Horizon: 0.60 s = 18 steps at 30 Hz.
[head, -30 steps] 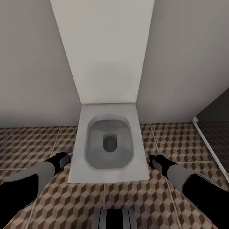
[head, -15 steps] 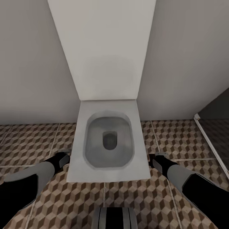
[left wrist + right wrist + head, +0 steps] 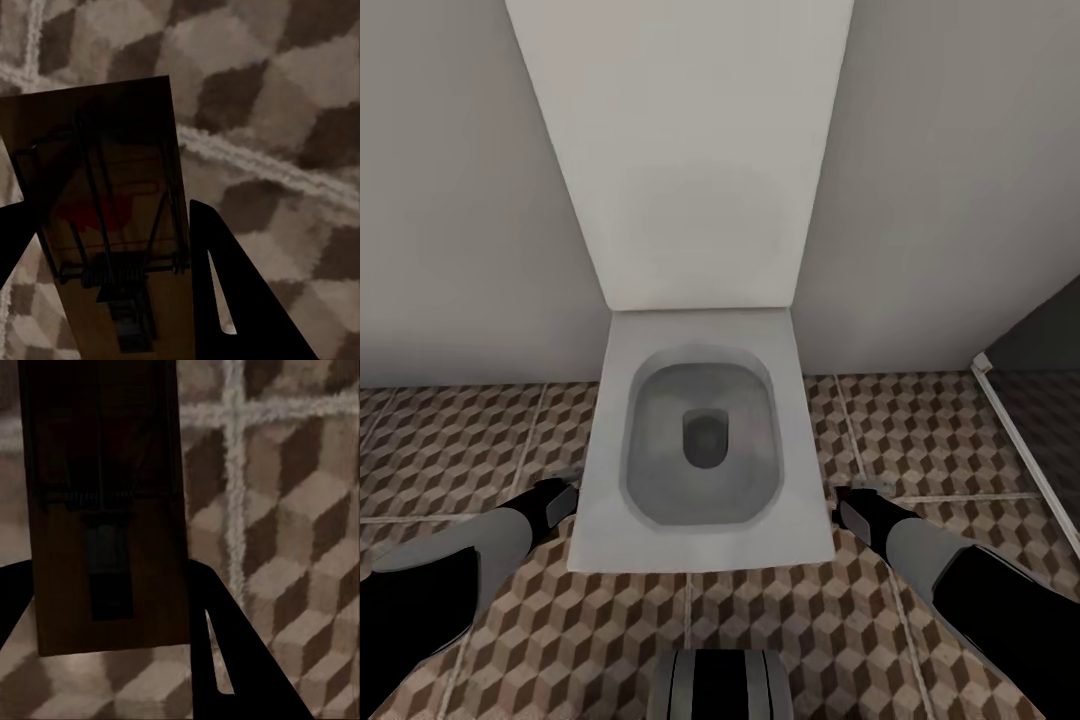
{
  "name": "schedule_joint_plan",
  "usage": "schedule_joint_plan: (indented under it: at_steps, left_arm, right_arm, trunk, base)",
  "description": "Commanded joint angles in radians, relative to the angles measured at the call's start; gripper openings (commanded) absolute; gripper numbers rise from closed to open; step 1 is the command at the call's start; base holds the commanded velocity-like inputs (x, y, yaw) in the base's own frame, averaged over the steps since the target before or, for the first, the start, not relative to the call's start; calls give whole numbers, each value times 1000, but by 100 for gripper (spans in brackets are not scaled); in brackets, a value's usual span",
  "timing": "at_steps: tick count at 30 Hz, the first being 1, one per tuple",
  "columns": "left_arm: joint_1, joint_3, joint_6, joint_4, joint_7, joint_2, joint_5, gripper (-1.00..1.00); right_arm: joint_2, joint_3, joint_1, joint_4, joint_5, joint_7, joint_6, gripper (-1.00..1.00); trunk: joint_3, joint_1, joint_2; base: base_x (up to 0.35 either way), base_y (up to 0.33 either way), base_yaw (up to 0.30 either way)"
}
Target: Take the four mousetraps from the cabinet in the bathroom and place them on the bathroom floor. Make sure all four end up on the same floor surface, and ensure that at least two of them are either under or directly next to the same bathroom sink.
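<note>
Two mousetraps are in hand, one per arm. Left claw (image 3: 105, 255) is closed on a mousetrap (image 3: 105, 217), a dark plate with wire bar and red patch, held above the bathroom floor (image 3: 285, 97). Right claw (image 3: 109, 607) is likewise closed on a second mousetrap (image 3: 105, 502) over the cube-pattern tiles. Head view: left claw (image 3: 565, 480) and right claw (image 3: 850, 490) flank a white toilet (image 3: 700, 440). Beyond stands a grey wall (image 3: 450, 200).
</note>
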Motion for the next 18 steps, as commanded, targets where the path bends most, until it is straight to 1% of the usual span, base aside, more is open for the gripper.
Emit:
schedule_joint_plan:
  at_steps: [1, 2, 5, 9, 18]
  left_arm:
    - [-1, -9, 6, -1, 2, 0, 3, -100]
    - [-1, -10, 6, -1, 2, 0, 3, -100]
    - [-1, -9, 6, -1, 2, 0, 3, -100]
    - [-1, -10, 6, -1, 2, 0, 3, -100]
    - [-1, -9, 6, 0, 2, 0, 4, -100]
  right_arm:
    - [1, 8, -1, -1, -10, -21, 4, -100]
    - [1, 8, -1, -1, -10, -28, 4, -100]
    - [2, 8, -1, -2, -10, -51, 5, -100]
    - [3, 7, -1, -3, -10, -57, 5, -100]
    - [3, 8, -1, -5, -7, -57, 2, -100]
  trunk:
    - [-5, 0, -1]
    - [-8, 1, -1]
    - [-8, 1, -1]
    - [-24, 2, -2]
    - [-24, 2, -2]
  base:
    - [0, 0, 0]
    - [0, 0, 0]
    - [0, 0, 0]
    - [0, 0, 0]
    - [0, 0, 0]
